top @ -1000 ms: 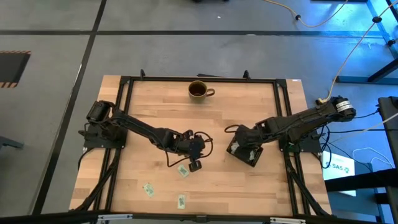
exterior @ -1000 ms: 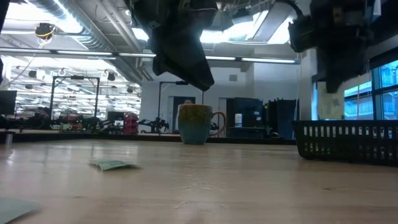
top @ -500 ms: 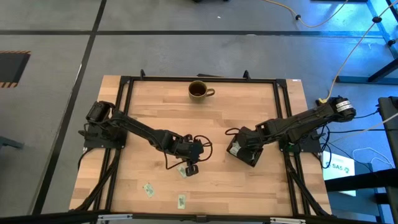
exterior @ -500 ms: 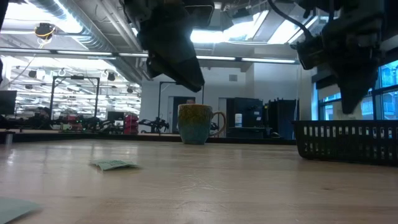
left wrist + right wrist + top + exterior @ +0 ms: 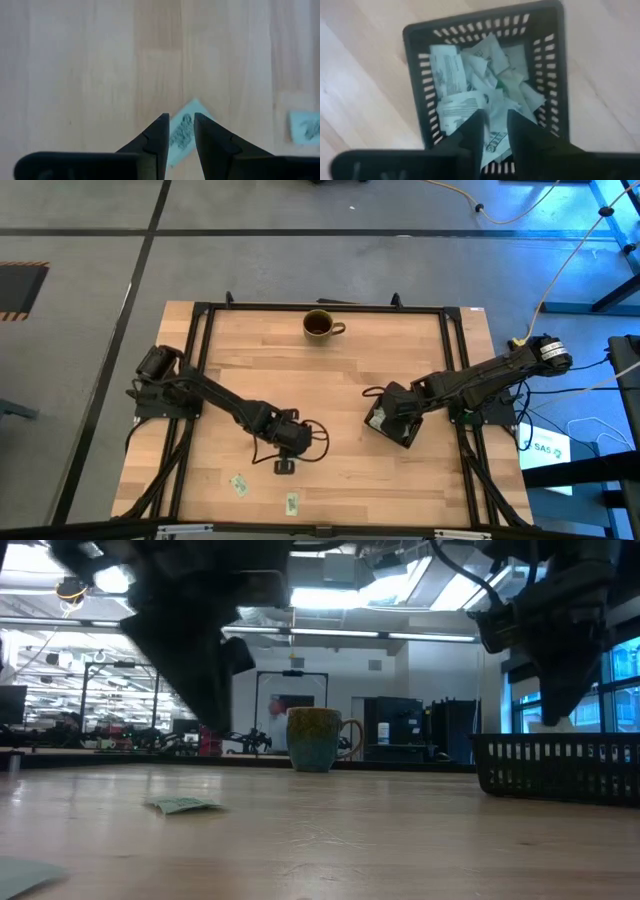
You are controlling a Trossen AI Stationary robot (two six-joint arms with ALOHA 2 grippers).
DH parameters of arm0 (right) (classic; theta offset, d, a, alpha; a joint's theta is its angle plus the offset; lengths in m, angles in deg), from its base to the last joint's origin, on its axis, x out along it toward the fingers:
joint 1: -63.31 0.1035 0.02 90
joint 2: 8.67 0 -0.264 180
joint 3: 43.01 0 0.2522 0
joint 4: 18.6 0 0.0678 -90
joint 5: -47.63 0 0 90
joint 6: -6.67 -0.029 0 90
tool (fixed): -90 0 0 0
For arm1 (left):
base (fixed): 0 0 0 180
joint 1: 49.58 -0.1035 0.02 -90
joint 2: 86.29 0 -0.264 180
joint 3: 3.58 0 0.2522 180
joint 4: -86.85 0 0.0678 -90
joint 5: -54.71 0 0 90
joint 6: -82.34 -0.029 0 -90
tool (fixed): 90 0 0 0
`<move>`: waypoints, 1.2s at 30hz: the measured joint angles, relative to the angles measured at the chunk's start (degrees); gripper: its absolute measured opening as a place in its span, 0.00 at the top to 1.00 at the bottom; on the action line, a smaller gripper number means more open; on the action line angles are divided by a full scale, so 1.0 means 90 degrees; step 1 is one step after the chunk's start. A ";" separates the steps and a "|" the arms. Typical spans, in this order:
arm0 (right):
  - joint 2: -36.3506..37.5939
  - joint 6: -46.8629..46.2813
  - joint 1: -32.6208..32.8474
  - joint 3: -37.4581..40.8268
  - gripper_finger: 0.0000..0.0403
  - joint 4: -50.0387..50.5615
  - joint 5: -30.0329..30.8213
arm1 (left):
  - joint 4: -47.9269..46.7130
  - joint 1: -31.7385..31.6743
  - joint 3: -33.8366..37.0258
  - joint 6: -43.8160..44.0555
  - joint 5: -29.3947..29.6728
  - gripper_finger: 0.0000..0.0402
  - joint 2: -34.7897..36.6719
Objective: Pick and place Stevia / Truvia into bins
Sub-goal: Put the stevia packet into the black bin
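- Two sachets (image 5: 238,484) lie loose on the near part of the table (image 5: 400,480) in the high view, one left of the other (image 5: 291,503); both are small, flat, pale green and white rectangles with dark print.
- A third sachet (image 5: 181,132) lies flat under the left gripper (image 5: 284,466), near the middle of the table's near half. The left wrist view shows it tilted, pale green with dark lettering, between the two finger tips.
- The left gripper's fingers (image 5: 156,137) stand slightly apart with the sachet in the gap; whether they touch it cannot be told.
- A further sachet (image 5: 305,127) shows beside it in that view.
- The bin (image 5: 396,432) is black, with slotted walls, on the right half of the table.
- A heap of sachets (image 5: 485,95) fills it, crumpled, white and pale green.
- The right gripper (image 5: 392,406) hangs over the bin, fingers (image 5: 472,134) a little apart with nothing between them.
- A mug (image 5: 320,325) stands at the far edge, well apart from both arms.
- The low view shows two sachets (image 5: 183,805) flat on the wood at left.
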 joint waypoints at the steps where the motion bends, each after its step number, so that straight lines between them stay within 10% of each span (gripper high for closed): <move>1: 0.0000 -0.0004 0.0000 -0.0001 0.78 -0.0001 0.0068 | -0.0012 0.0035 0.0049 -0.0036 0.0031 0.79 0.0000; 36: -0.0002 -0.0014 -0.0007 -0.0001 0.69 -0.0159 0.0092 | 0.0198 0.0270 0.0720 0.0799 0.0020 0.87 -0.0435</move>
